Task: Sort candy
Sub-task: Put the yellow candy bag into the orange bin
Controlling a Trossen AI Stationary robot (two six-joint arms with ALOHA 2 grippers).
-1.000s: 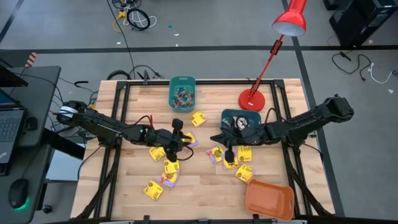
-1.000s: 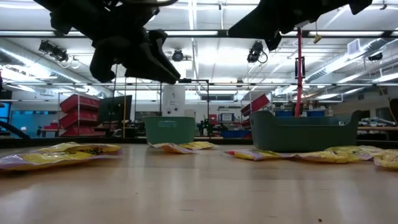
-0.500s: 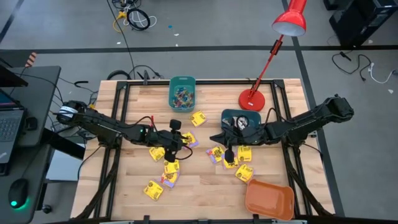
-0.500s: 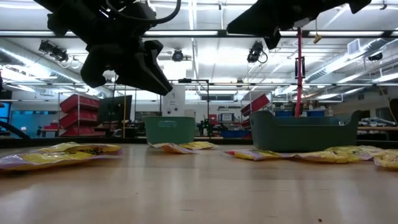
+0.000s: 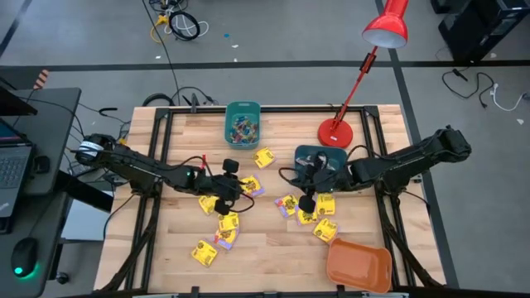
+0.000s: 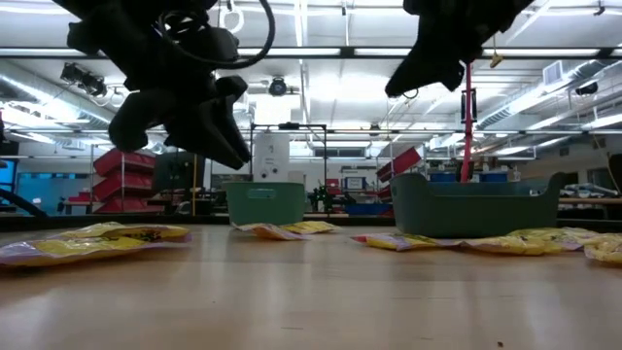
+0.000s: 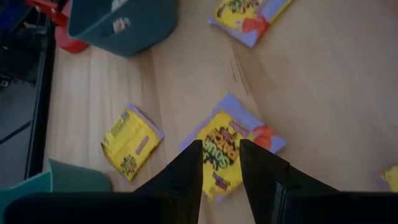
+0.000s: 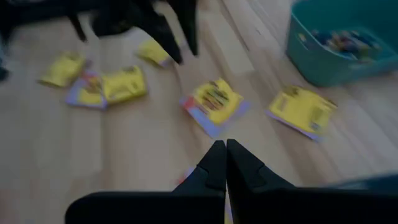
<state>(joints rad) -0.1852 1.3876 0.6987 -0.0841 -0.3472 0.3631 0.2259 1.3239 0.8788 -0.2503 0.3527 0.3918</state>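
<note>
Your left gripper (image 7: 219,163) hovers, jaws spread, above a square yellow candy packet (image 7: 225,148); right gripper (image 8: 225,163) jaws pressed together, empty.

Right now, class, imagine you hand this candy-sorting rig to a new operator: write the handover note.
Left gripper: jaws open, holding nothing, hovering above a yellow packet near the table's centre.
Right gripper: jaws shut, empty, raised beside the dark teal bin.
Candy: small colourful pieces lie in the light teal bin at the back; the orange bin at the front right looks empty.
Done: some candy binned.
Left: about a dozen yellow packets are scattered over the table; none is held.
</note>
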